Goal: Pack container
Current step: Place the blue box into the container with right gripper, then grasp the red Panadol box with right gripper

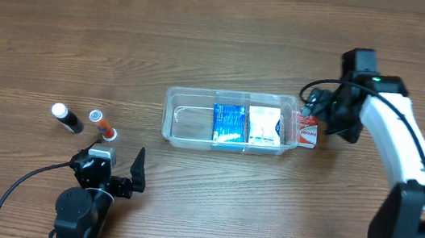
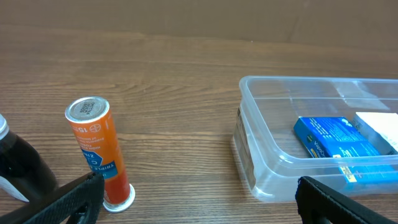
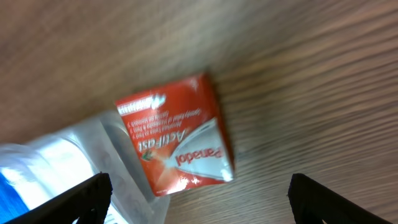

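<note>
container: the clear tub lay lengthwise on the desk at the middle of the overhead frame, and its left third was bare.
already packed: a blue box and a white box sat side by side in the tub's right part.
step in hand: i judged it was the pickup of the red box, which lay flat on the desk just outside the tub's right end and seemed to touch the wall.
right hand: it was open and held nothing, with its fingers spread to the lower corners of the blurred wrist view and the red box between them and further up the frame.
left hand: it was open and empty at the lower left of the overhead frame, near the orange tube and the black bottle.
doing it well: i would centre the box between the fingers and close across its free edges, not the edge against the tub. then i would lift clear of the rim before moving left to the bare end.
risk: a finger could catch the tub wall and shove the tub.
</note>
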Robot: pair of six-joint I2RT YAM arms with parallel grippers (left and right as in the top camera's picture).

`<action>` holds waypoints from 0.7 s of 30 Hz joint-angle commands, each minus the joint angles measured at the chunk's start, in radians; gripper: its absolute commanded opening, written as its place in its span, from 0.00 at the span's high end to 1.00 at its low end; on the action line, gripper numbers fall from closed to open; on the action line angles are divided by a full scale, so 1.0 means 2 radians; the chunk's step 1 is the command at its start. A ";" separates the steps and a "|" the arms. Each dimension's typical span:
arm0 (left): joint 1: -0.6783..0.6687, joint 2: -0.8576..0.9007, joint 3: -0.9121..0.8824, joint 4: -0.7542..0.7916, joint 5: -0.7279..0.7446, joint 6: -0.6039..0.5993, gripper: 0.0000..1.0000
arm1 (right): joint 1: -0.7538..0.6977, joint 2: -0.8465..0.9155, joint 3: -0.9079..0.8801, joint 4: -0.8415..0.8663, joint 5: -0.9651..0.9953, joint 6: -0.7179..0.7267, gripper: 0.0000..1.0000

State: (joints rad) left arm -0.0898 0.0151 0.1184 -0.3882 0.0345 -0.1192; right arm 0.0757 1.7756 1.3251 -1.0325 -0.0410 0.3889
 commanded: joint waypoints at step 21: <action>0.002 -0.005 -0.002 0.003 0.004 0.007 0.00 | 0.037 0.048 -0.088 0.142 0.037 -0.076 0.00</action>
State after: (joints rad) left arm -0.0898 0.0151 0.1184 -0.3882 0.0345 -0.1196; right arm 0.1509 1.8397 1.1645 -0.7708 0.0551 0.2420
